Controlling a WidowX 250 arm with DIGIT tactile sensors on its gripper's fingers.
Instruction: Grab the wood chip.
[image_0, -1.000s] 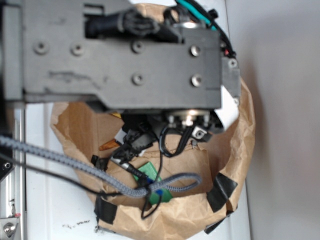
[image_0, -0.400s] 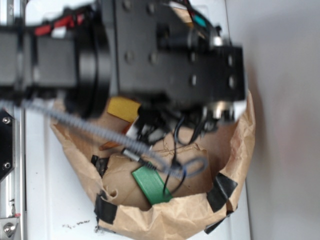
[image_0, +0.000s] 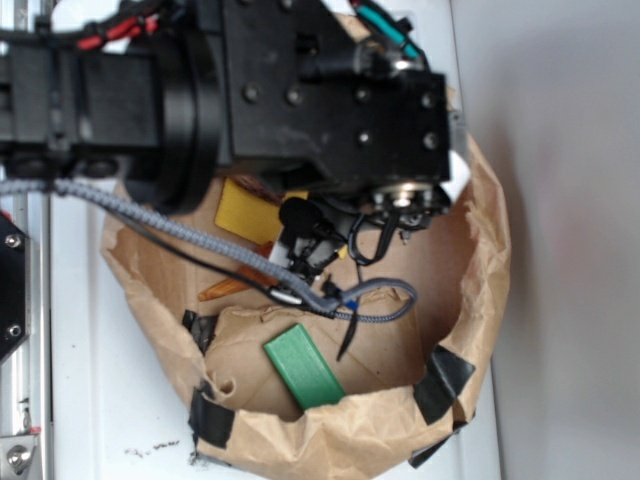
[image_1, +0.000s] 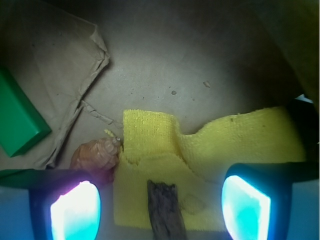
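Hovering spread above the yellow cloth (image_1: 200, 165), the gripper (image_1: 160, 205) brackets the wood chip (image_1: 165, 210) lying between its fingers, apparently lined up for closing.

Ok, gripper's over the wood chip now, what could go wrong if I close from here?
The wood chip lies on the yellow cloth, centred in the open gripper, so the fingers might pinch cloth and lift it too. The seashell sits right by the left finger and could be bumped or caught. Only one end of the chip shows, at the frame's bottom edge, so the grasp may land near its tip and slip.
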